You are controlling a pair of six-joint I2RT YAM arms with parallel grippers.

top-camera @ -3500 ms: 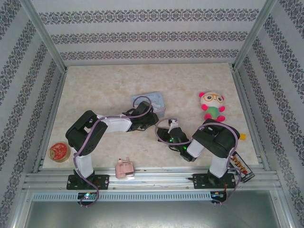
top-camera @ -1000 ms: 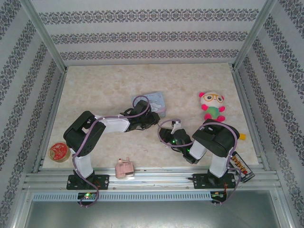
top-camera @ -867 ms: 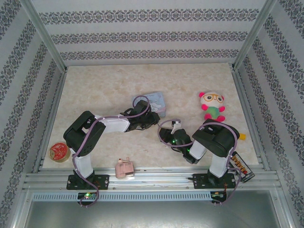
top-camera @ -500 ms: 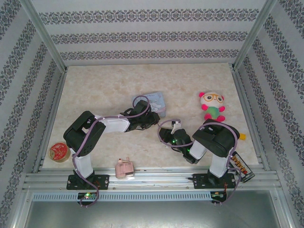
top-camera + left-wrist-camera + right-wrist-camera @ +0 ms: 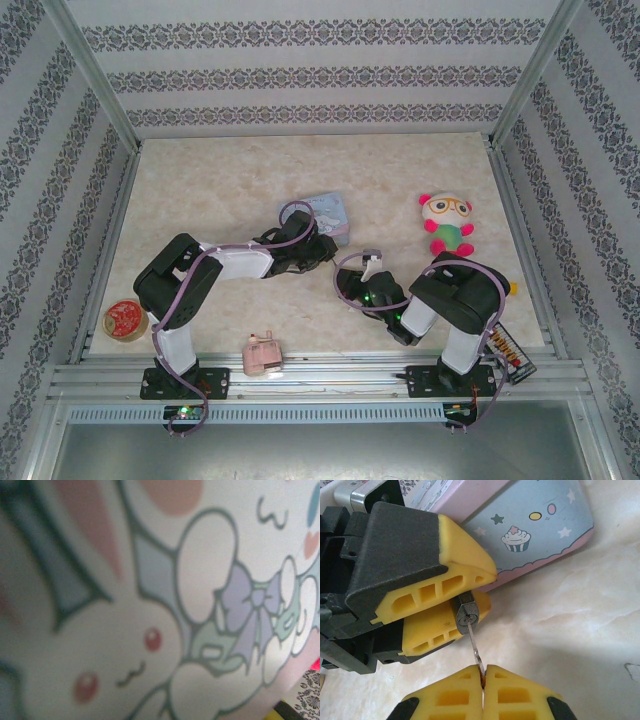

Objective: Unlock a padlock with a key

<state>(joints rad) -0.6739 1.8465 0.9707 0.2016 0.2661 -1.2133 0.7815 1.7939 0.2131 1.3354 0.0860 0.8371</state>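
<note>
Right wrist view | left gripper (image 5: 480, 592) clamps padlock (image 5: 468, 614), keyhole end facing camera, beside blue tin (image 5: 540, 525) | right gripper (image 5: 483, 672) pinched shut on key (image 5: 475, 647) | key's long axis near upright in frame, tip meeting keyhole

Desk (image 5: 220, 180): beige marbled top. Blue cartoon tin (image 5: 330, 212) lies at frame centre. Pink-and-green plush toy (image 5: 446, 224) lies right of centre. Round red item (image 5: 126, 319) sits at lower left edge. Pink plastic toy (image 5: 262, 354) sits at lower centre, on the near edge.
</note>
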